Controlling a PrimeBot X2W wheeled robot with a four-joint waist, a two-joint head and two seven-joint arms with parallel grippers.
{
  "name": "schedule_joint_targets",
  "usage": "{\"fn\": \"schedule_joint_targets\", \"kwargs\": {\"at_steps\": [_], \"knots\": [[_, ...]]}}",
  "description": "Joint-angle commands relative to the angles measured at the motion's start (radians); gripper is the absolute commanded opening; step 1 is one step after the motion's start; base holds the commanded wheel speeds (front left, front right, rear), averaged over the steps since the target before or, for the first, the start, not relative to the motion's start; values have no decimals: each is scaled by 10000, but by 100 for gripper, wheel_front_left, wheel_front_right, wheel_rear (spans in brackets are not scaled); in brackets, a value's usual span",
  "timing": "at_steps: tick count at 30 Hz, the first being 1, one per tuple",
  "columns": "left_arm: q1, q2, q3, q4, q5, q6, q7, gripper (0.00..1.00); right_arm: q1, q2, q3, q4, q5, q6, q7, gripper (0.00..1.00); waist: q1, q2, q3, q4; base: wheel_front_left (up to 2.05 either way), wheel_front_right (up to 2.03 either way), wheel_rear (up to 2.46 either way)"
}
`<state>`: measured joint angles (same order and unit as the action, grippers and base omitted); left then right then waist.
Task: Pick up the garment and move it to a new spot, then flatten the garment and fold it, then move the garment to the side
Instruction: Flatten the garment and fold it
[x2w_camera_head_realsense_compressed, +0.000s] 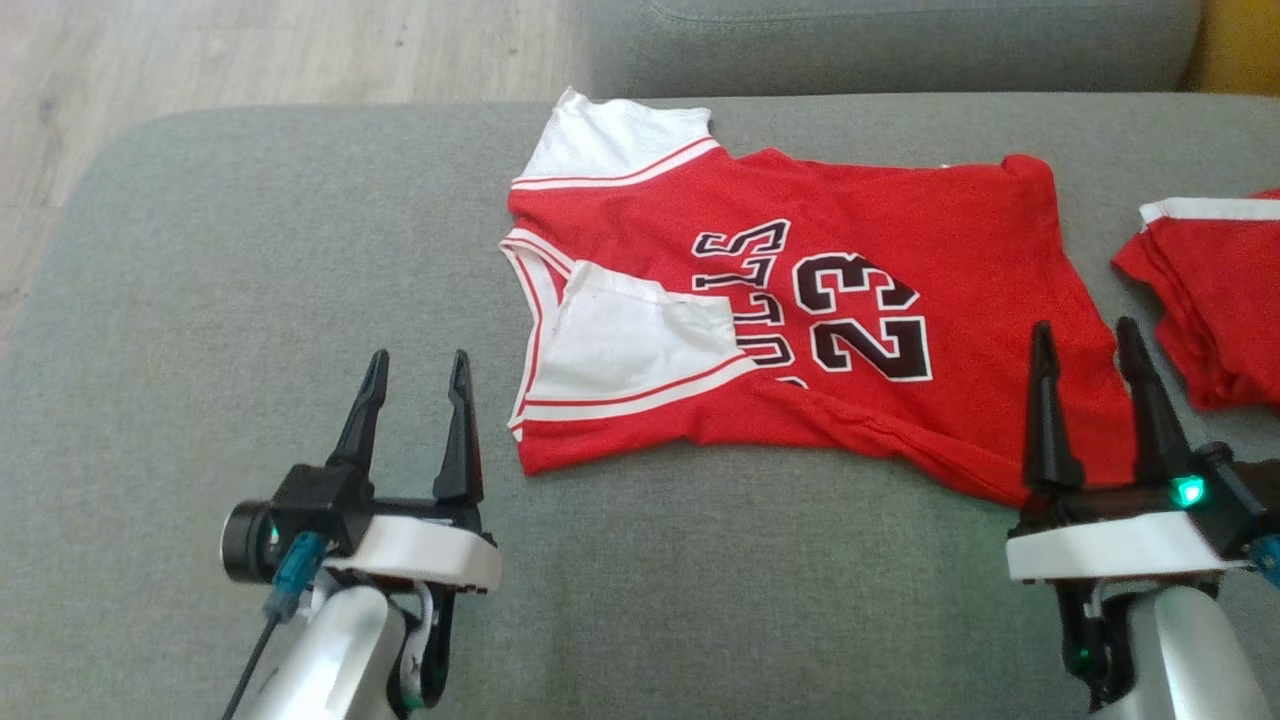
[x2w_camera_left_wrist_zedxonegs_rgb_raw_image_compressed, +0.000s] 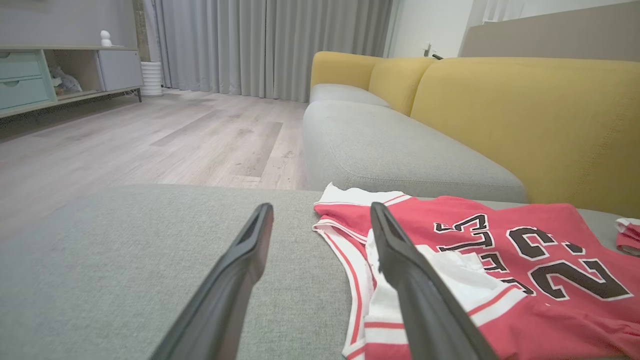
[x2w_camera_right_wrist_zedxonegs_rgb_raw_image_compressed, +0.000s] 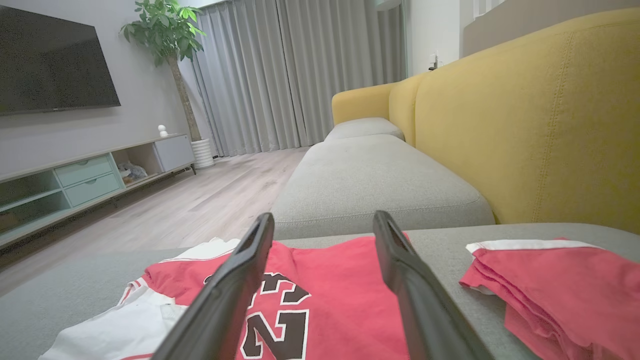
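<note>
The garment (x2w_camera_head_realsense_compressed: 900, 260) is a red jersey with white sleeves and a black "23", lying spread on the grey sofa cushion (x2w_camera_head_realsense_compressed: 250, 250), its near sleeve folded over the front. It appears too in the left wrist view (x2w_camera_left_wrist_zedxonegs_rgb_raw_image_compressed: 500, 240) and the right wrist view (x2w_camera_right_wrist_zedxonegs_rgb_raw_image_compressed: 325, 280). My left gripper (x2w_camera_head_realsense_compressed: 418, 372) stands open over bare cushion, just left of the jersey's collar end, holding nothing. My right gripper (x2w_camera_head_realsense_compressed: 1085, 343) is open as well, fingers over the jersey's hem end near its front edge, nothing between them.
A second red garment (x2w_camera_head_realsense_compressed: 1215, 290) lies folded at the cushion's right edge. A further grey seat (x2w_camera_left_wrist_zedxonegs_rgb_raw_image_compressed: 390, 145) and yellow backrest (x2w_camera_left_wrist_zedxonegs_rgb_raw_image_compressed: 540, 120) stand beyond. Wood floor (x2w_camera_left_wrist_zedxonegs_rgb_raw_image_compressed: 150, 135) lies past the cushion's left edge.
</note>
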<state>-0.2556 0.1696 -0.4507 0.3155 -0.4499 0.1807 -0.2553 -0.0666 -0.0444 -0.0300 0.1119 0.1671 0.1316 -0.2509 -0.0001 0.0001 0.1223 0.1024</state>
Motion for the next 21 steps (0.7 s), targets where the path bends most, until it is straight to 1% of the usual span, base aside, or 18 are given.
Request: {"fn": "schedule_joint_targets", "kwargs": {"at_steps": [1, 5, 9, 10, 11, 12, 15, 21], "knots": [[-480, 67, 452, -396, 151, -96, -64, 100, -136, -58, 346, -266, -9, -9, -109, 100, 1, -1, 75, -75, 0, 0, 0], [-806, 168, 304, 31, 329, -443, 4, 100, -264, -58, 495, -309, -23, -9, -109, 100, 1, -1, 342, -265, 0, 0, 0], [-1557, 371, 121, 698, 369, -866, 464, 100, -357, -58, 632, -312, -50, -9, -109, 100, 1, -1, 788, -507, 0, 0, 0], [-1557, 371, 121, 698, 369, -866, 464, 100, -357, -58, 632, -312, -50, -9, -109, 100, 1, -1, 788, -507, 0, 0, 0], [-1760, 424, 78, 917, 356, -985, 651, 100, -384, -58, 660, -305, -55, -9, -109, 100, 1, -1, 897, -572, 0, 0, 0], [-2189, 553, -119, 1367, 406, -1312, 1057, 100, -439, -58, 696, -301, -45, -9, -109, 100, 1, -1, 1107, -710, 0, 0, 0], [-2832, 628, -321, 1944, 455, -1730, 1366, 100, -536, -58, 760, -299, -25, -9, -109, 100, 1, -1, 1395, -913, 0, 0, 0], [-3950, 669, -602, 3178, 571, -2316, 1582, 100, -698, -58, 967, -117, -1, -9, -109, 100, 1, -1, 1709, -1253, 0, 0, 0]]}}
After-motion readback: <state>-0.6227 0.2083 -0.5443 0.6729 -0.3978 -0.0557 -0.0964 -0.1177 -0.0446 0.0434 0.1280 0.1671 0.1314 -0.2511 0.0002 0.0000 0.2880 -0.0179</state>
